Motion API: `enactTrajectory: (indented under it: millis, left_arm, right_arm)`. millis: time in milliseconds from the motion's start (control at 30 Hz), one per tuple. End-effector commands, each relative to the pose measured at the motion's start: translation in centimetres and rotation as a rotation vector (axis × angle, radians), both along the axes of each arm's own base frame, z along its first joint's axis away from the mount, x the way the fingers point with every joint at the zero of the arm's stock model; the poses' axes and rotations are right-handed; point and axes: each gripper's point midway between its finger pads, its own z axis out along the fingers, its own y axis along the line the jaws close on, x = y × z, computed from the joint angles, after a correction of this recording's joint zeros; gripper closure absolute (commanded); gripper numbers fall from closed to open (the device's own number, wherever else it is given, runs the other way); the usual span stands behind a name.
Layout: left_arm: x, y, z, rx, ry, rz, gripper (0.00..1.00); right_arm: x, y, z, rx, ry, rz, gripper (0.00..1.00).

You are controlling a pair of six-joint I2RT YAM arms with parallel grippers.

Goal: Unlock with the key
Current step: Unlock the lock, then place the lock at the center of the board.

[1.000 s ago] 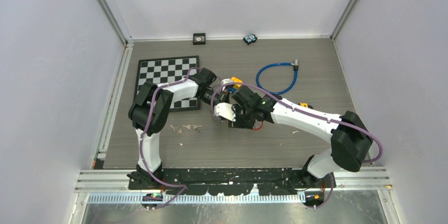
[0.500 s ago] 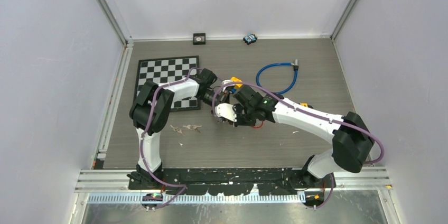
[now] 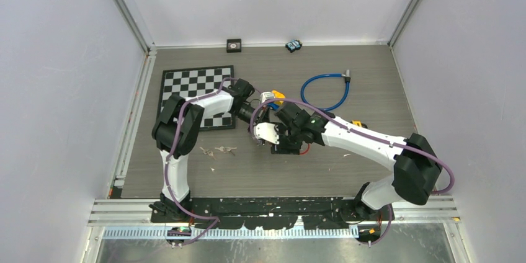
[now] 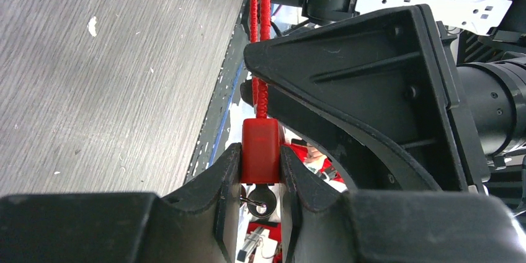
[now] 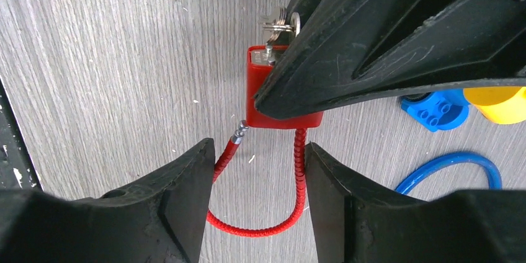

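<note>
A red padlock (image 4: 260,145) hangs above the table with my left gripper (image 4: 260,151) shut on its body. The key (image 4: 262,200) sticks in the lock's end, and its bunch (image 5: 277,21) shows past the left fingers (image 5: 372,46). From the body (image 5: 257,98) a red cable (image 5: 299,176) loops down. The cable's metal tip (image 5: 239,131) lies free, just outside the body. My right gripper (image 5: 258,151) is open, one finger on each side of the cable loop. In the top view both grippers meet mid-table (image 3: 268,117).
A blue cable loop (image 3: 325,92) lies to the back right and a checkerboard (image 3: 195,92) to the left. A blue brick (image 5: 434,106) and a yellow block (image 5: 502,103) sit close by the lock. Small scraps (image 3: 220,150) lie nearer the front, and two small items (image 3: 234,44) rest at the back wall.
The right arm has shifted a little to the right and its wrist has turned slightly. The left arm holds its place with the padlock.
</note>
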Motion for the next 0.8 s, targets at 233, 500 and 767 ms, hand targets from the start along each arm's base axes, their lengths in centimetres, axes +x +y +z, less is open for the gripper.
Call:
enactTrajectory:
  millis: [233, 500, 767]
  left_arm:
    - [1.3, 0.5, 0.8, -0.021, -0.027, 0.018, 1.00]
    - [5.6, 2.7, 1.2, -0.012, -0.099, 0.115, 1.00]
    - [8.8, 3.8, 0.0, 0.020, -0.140, 0.133, 1.00]
  right_arm:
    - [-0.3, -0.9, 2.5, 0.085, 0.029, -0.057, 0.34]
    - [-3.2, -4.3, 3.4, 0.053, 0.106, -0.053, 0.31]
    - [-3.7, -7.6, 2.7, 0.031, 0.089, -0.116, 0.32]
